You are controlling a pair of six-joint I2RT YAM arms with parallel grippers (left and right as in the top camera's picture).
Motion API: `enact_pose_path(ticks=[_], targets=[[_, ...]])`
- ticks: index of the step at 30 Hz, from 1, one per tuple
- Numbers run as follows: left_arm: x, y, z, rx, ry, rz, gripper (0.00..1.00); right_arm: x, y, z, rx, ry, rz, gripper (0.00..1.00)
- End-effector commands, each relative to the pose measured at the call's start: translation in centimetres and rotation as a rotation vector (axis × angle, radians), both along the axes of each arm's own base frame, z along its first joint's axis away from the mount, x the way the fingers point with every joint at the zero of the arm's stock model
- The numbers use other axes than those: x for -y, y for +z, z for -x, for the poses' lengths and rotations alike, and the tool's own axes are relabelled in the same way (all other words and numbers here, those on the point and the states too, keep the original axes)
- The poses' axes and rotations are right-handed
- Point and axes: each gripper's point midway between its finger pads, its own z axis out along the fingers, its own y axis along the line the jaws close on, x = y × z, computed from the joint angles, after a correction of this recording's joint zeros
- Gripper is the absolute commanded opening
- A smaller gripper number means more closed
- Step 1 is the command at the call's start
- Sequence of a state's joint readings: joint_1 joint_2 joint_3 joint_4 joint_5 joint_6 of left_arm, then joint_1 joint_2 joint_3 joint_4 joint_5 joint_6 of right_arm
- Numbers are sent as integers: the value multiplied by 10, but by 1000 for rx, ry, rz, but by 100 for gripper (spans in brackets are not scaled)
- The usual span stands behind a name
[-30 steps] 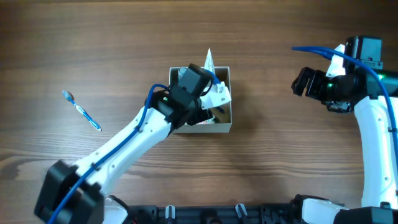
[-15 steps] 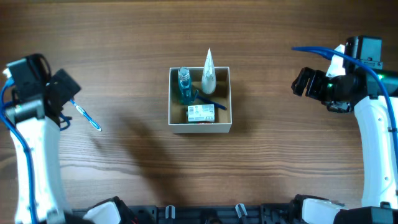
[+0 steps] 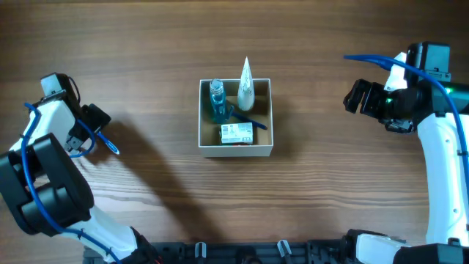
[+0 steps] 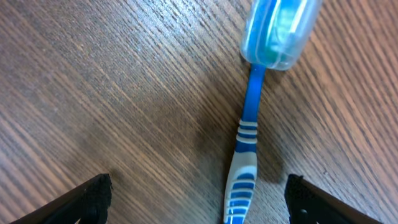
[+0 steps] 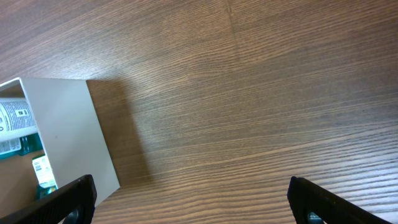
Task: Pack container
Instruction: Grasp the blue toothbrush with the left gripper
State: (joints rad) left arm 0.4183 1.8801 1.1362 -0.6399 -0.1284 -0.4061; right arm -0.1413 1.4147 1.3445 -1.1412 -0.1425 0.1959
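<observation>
Left fingers (image 4: 90, 198) stand wide open and empty around the toothbrush (image 4: 247, 155); the container (image 3: 234, 152) sits mid-tabletop (image 3: 330, 191), well apart.
The thin, flat handle lies nearer to one finger, so closing may push it aside instead of catching it. Right fingers (image 5: 71, 196) are open too, holding nothing. Print on the packet (image 3: 237, 133) is too small to read.

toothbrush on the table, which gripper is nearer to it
Left. The left gripper hangs directly above the toothbrush, open, the handle between its fingers. The right gripper is far off, on the other side of the container.
</observation>
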Motion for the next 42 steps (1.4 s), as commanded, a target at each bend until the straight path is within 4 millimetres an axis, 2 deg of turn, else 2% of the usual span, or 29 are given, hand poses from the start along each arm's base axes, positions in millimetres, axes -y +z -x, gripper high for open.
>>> enact_pose_path(ticks=[1, 4, 6, 7, 9, 11, 14, 17, 18, 22, 28, 31, 33, 36, 38, 39, 41, 42], targets=[[4, -12, 2, -19, 1, 22, 91, -1, 0, -1, 2, 14, -10, 100], [4, -15, 1, -20, 1, 23, 92, -1, 0, -1, 2, 14, -10, 100], [4, -16, 1, -23, 1, 24, 88, -1, 0, -1, 2, 14, -10, 100], [4, -16, 2, -26, 0, 26, 77, -1, 0, -1, 2, 14, -10, 100], [5, -17, 4, -34, 1, 29, 62, -1, 0, -1, 1, 14, -10, 100], [6, -17, 6, -43, 1, 34, 55, -1, 0, -1, 1, 14, -11, 100], [7, -17, 7, -44, 0, 39, 39, -1, 0, -1, 1, 14, -10, 100], [15, -18, 2, -20, -8, 83, 32, -1, 0, -1, 1, 14, -10, 100], [16, -18, 1, -14, -9, 90, 26, -1, 0, -1, 1, 14, -10, 100], [15, -18, -1, -8, -10, 86, 22, -1, 0, -1, 1, 14, -10, 100], [14, -16, -4, 6, -10, 80, 10, -1, 0, -1, 2, 14, -10, 100], [11, -10, -10, 24, -11, 73, 6, -1, 0, -1, 2, 14, -10, 100], [8, 7, -19, 52, -13, 64, 6, -1, 0, -1, 2, 14, -10, 100], [15, 60, -48, 177, -56, 76, 4, -1, 0, -1, 2, 14, -10, 100], [41, 109, -71, 299, -201, 99, 4, -1, 0, -1, 2, 14, -10, 100], [51, 123, -77, 334, -266, 95, 4, -1, 0, -1, 2, 14, -10, 100], [92, 167, -86, 423, -535, 38, 4, -1, 0, -1, 3, 14, -10, 100], [120, 187, -84, 450, -694, -9, 4, -1, 0, -1, 3, 14, -10, 100]])
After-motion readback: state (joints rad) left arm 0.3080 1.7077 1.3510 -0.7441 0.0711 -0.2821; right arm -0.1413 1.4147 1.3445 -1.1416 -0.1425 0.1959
